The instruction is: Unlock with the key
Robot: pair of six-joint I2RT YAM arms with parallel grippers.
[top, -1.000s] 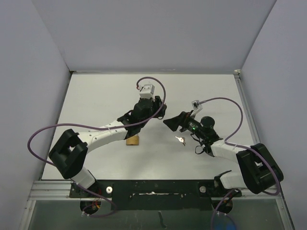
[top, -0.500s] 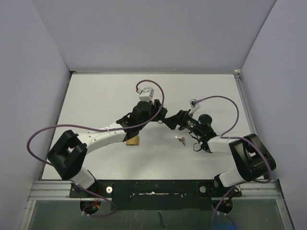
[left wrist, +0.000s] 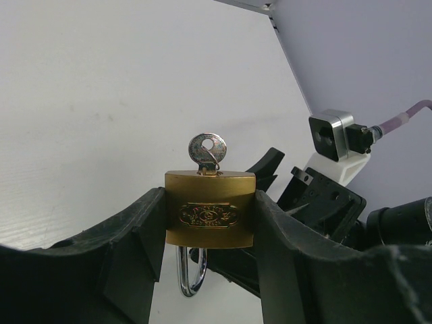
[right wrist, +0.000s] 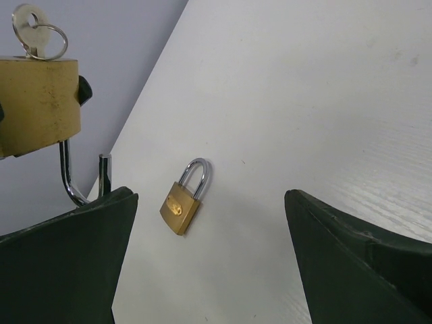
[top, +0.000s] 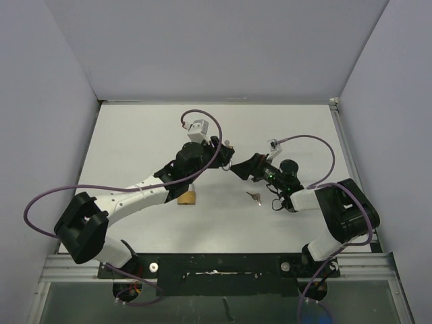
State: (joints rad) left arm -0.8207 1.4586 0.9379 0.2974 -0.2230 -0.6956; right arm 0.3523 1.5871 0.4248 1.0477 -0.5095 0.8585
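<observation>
Padlock clamped in left gripper, key seated in its keyway. Right gripper is still just beside the padlock, jaws wide, empty. Shackle looks popped on one leg, though I can't be sure. If so, unlock's done; else key turn next. Second lock lies on table, well apart from the padlock.

The padlock in the left gripper is brass-coloured metal with a dull satin finish and an embossed oval badge. Its shackle is bright, mirror-smooth chrome. The key is worn silvery metal. The gripper's fingers are matt black. The second padlock looks alike. The surface is matt white and faintly grained.
</observation>
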